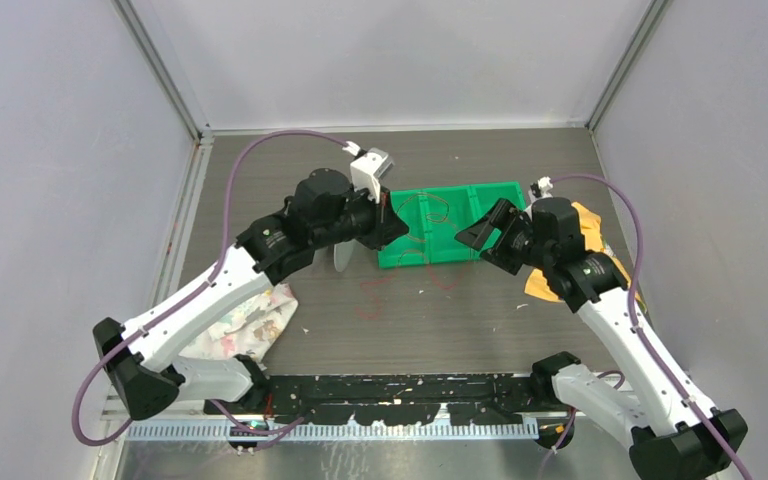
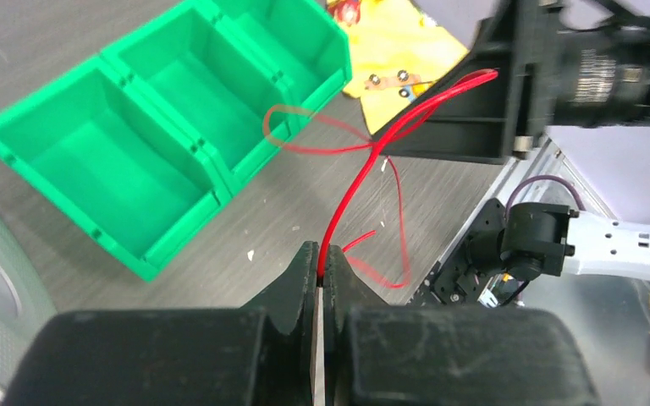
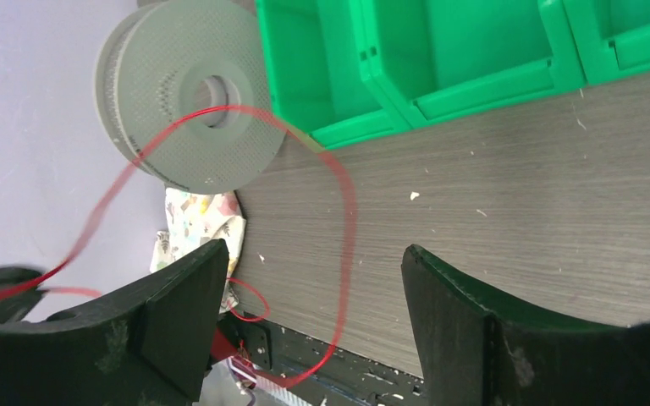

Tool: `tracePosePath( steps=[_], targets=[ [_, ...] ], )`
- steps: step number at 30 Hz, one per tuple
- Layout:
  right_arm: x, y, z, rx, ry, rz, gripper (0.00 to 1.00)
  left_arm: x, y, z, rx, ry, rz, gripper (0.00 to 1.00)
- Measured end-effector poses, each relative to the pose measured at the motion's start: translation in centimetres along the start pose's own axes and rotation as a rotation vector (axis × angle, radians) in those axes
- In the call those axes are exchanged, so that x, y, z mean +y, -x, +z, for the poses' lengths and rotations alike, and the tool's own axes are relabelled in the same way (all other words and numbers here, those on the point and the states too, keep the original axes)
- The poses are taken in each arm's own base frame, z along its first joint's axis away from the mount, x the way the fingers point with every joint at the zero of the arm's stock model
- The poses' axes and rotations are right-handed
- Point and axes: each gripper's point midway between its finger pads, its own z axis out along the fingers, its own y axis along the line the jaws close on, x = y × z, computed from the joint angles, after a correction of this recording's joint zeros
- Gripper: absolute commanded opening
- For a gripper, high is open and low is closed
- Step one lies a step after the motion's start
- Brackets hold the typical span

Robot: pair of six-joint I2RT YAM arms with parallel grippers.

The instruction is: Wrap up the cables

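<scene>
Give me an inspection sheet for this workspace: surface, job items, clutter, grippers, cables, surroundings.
Surface: grey wood-grain table, with white specks on it.
Job's things: red wire in loose loops, one part pinched.
Clutter: grey spool beside the left end of the green bin, whose compartments look empty from the left wrist; patterned cloth at near left; yellow cloth under the right arm.
Grippers: left gripper shut on the red wire; right gripper open, gripping nothing.
Cables: a purple cable runs along each arm.
Surroundings: plain walls, metal frame posts in the far corners.
</scene>
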Motion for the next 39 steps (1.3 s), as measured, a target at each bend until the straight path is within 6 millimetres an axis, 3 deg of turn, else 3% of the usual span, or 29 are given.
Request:
tracePosePath(
  steps=[3,8,12,20,26,33,39],
  targets=[
    [1.1,0.4,-0.8,-0.019,0.047,-0.04,0.79,0.8,-1.4,0.6,0.065,0.034,-0.071,0.0],
    [2.5,-0.9,-1.4,-0.006,0.127,-0.109,0.8,2.0,-4.3,1.9,0.173,0.091,-0.178,0.0],
    [3.0,-1.7,-2.3,-0.011,0.17,-0.154,0.78,2.3,-5.5,2.2,0.225,0.118,-0.221,0.0],
    [4.7,-2.9,-1.5,0.039,0.238,-0.225,0.72,0.7,-4.2,1.4,0.276,-0.004,-0.2,0.0],
    [7.9,-3.4,-0.5,0.084,0.341,-0.232,0.62,0.4,-5.3,0.6,0.331,-0.102,-0.047,0.0],
    [11.2,-1.5,-3.7,0.051,0.39,-0.508,0.69,0.1,-5.8,-1.5,0.422,-0.244,0.003,0.0],
    [11.6,-1.1,-5.8,0.017,0.426,-0.7,0.7,0.7,-4.6,-2.4,0.45,-0.354,-0.037,0.0]
  ],
)
